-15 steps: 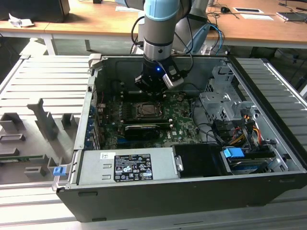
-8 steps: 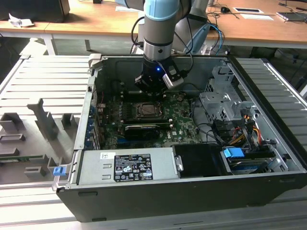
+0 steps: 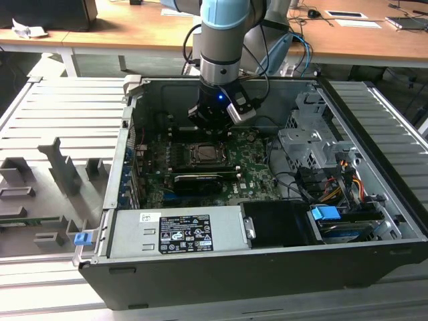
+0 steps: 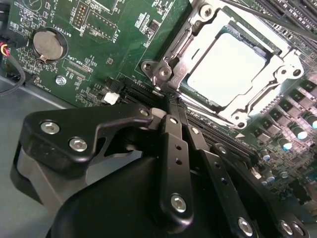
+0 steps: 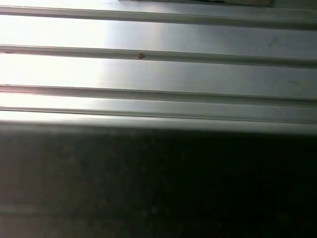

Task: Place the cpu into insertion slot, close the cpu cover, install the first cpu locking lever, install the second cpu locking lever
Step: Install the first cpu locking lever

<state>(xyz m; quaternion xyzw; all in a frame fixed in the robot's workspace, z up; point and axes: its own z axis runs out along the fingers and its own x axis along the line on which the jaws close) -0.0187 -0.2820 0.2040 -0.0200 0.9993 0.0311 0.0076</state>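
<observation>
The cpu (image 4: pixel 225 67) lies silver side up in the insertion slot (image 4: pixel 148 66) of the green motherboard (image 3: pixel 254 170). The cpu cover (image 4: pixel 285 69) lies flat over it, framing the chip through its window. A thin metal lever rod (image 4: pixel 277 22) runs along one side of the socket. My gripper (image 4: pixel 166 101) has its black fingers (image 4: pixel 173 148) pressed together with nothing between them, the tips right at a corner of the socket. In the exterior view the gripper (image 3: pixel 214 127) hangs inside the open computer case, just behind the cpu (image 3: pixel 206 154).
The case walls (image 3: pixel 374 154) ring the board. A labelled power supply (image 3: pixel 184 234) fills the front, with a drive cage (image 3: pixel 314 144) and cables (image 3: pixel 334 180) on the exterior view's right. A long black card (image 3: pixel 197 180) sits before the socket. A coin battery (image 4: pixel 48 44) is nearby. A ribbed metal table (image 5: pixel 158 69) surrounds the case.
</observation>
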